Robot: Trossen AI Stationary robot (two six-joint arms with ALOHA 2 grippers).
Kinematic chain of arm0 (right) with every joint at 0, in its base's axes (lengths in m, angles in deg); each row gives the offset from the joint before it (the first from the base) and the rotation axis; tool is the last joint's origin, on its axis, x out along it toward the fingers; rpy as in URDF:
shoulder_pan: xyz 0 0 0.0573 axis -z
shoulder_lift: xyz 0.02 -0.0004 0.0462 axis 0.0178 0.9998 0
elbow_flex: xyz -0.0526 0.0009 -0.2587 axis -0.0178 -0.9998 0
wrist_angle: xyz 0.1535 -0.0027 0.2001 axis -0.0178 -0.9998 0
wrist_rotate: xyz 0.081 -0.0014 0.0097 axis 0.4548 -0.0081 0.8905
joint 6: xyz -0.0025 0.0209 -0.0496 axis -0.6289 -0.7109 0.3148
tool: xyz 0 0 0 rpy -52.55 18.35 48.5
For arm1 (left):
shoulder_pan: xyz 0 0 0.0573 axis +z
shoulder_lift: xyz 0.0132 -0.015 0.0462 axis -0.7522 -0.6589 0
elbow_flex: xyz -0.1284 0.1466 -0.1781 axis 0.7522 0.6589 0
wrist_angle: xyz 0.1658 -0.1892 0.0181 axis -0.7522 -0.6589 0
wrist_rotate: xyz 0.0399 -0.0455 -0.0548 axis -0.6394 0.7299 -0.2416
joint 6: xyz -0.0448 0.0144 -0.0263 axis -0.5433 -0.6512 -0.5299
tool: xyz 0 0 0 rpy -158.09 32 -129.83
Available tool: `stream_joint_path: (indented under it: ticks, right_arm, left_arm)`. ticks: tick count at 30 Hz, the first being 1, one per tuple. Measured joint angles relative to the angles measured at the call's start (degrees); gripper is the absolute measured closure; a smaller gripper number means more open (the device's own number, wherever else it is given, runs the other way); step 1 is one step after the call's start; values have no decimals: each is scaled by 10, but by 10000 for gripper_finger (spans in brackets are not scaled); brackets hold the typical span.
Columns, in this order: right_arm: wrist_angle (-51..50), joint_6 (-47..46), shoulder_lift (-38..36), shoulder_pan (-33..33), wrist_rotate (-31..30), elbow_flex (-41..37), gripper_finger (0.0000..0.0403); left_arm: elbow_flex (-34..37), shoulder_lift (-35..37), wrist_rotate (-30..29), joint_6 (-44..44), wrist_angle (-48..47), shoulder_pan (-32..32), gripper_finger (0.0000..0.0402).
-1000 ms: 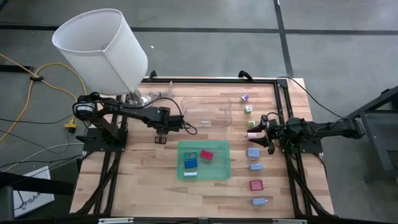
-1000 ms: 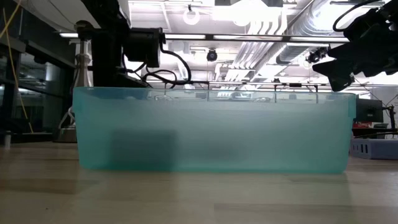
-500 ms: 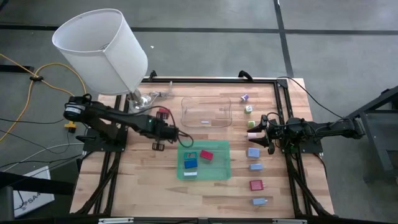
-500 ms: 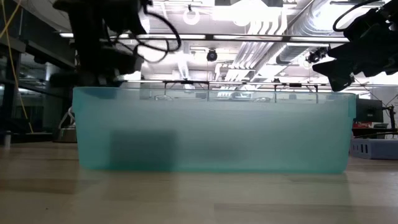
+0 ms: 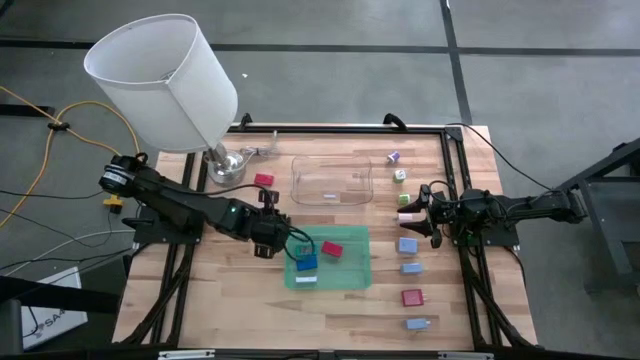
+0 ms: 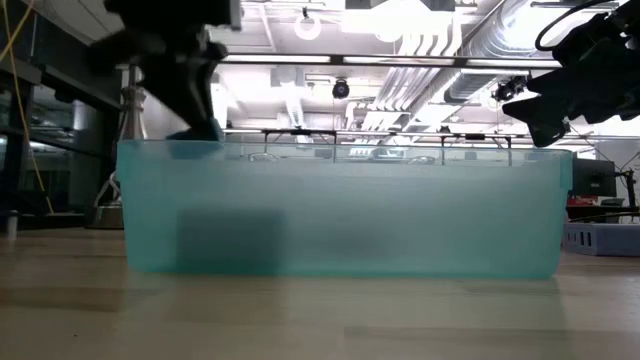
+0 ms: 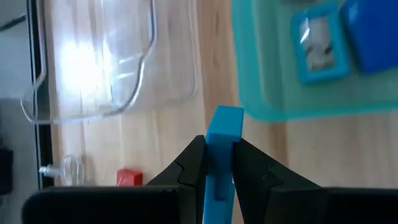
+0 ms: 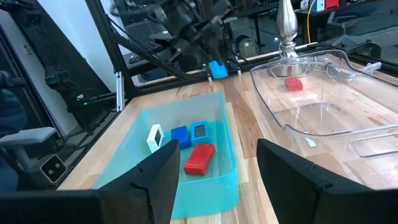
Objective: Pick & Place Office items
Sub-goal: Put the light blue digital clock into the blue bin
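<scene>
My left gripper (image 5: 284,243) is shut on a blue block (image 7: 224,121) just outside the left rim of the green translucent tray (image 5: 352,283). The block also shows in the right wrist view (image 8: 217,68) and at rim height in the low view (image 6: 196,130). In the tray lie a red block (image 5: 332,249), a blue block (image 5: 306,264), a teal one (image 5: 306,249) and a white one (image 5: 305,279). My right gripper (image 5: 418,212) hangs open over the table's right side, beside a pale blue block (image 5: 407,244). My left gripper pinches the blue block between its two fingers (image 7: 189,165), on the block's two flat sides. The block's free end (image 7: 225,115) juts out past the fingertips. The fingers reach in from the table's left. The block is lifted clear of the table, beside the tray's left rim.
A clear plastic tray (image 5: 332,182) sits beyond the green one, with a red block (image 5: 263,180) on the table to its left. More blocks line the right side: purple (image 5: 393,157), green (image 5: 404,200), pale blue (image 5: 411,267), red (image 5: 411,297). A lamp with a white shade (image 5: 160,80) stands at the far left corner.
My left gripper has swung from beside the clear tray's left end toward the table's near edge and to the right, up to the green tray's left rim, and has risen. The red block by the clear tray, covered by the arm before, now shows. The right arm kept still.
</scene>
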Motion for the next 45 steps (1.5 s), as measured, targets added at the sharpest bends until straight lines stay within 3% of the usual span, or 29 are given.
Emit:
stream_joint_path:
  ticks: [13, 19, 30, 45]
  right_arm:
    - [0, 0, 0, 0, 0, 0, 201]
    - [1, 0, 0, 0, 0, 0, 201]
    - [2, 0, 0, 0, 0, 0, 201]
    - [1, 0, 0, 0, 0, 0, 201]
  left_arm:
    - [-72, -30, 2, -16, 91, -47, 348]
    - [-142, -102, 25, -21, 97, -56, 348]
    - [-262, -258, 138, -21, 90, -39, 348]
    - [-279, -312, 182, -32, 129, -33, 348]
